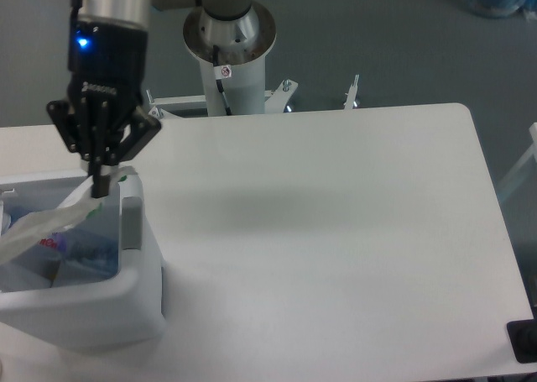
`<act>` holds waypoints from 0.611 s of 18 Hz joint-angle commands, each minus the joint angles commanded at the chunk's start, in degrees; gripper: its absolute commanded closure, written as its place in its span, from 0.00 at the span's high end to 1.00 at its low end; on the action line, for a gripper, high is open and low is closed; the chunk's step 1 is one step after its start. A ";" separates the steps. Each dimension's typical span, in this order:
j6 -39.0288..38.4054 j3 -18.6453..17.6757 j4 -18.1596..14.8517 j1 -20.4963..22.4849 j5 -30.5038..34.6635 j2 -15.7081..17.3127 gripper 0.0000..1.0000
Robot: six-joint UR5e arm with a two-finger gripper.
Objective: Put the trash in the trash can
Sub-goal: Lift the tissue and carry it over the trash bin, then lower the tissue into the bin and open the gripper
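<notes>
1. A white tabletop (pixel 336 231) is filling most of the view, with grey floor behind it at the far side and the robot's pedestal (pixel 228 59) standing just past the far edge.

2. The trash can (pixel 138 294) is sitting at the near left corner of the tabletop, its opening facing up and its thick right wall standing between the interior and the bare surface to the right.

3. The gripper (pixel 99 187) is hanging over the far right part of the bin's opening, jaws clenched on the top end of the plastic bag (pixel 38 227).

4. The bag is trailing down and to the left from that pinch, hanging above the bin; pinching it at one end looks like a way to let the limp film hang and feed itself inside.

5. The bottle (pixel 80 246) is lying in the bin under the bag, only partly showing, its bluish body and a bit of label peeking out.

6. By my read, the bottle is now within the can's walls and the bag is still held above it, and only the letting go is left.

7. Edges: the jaw tips are sitting well above the bin's far rim and right wall, so a straight lift would be the safe exit.

8. Open room: everything right of the bin is free surface, all the way to the rounded far right corner.
</notes>
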 joint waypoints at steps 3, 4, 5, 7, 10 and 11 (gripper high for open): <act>0.00 -1.06 -0.09 -0.88 -0.09 -0.35 0.00; 0.00 -1.76 -0.09 -1.23 0.00 -0.44 0.00; 0.00 -2.37 -0.09 -1.41 0.00 -0.61 0.00; 0.00 -2.91 -0.09 -2.11 0.00 -1.58 0.00; -0.09 -2.38 0.09 -3.34 0.00 -4.56 0.00; -0.09 -2.12 0.09 -3.52 0.09 -5.44 0.00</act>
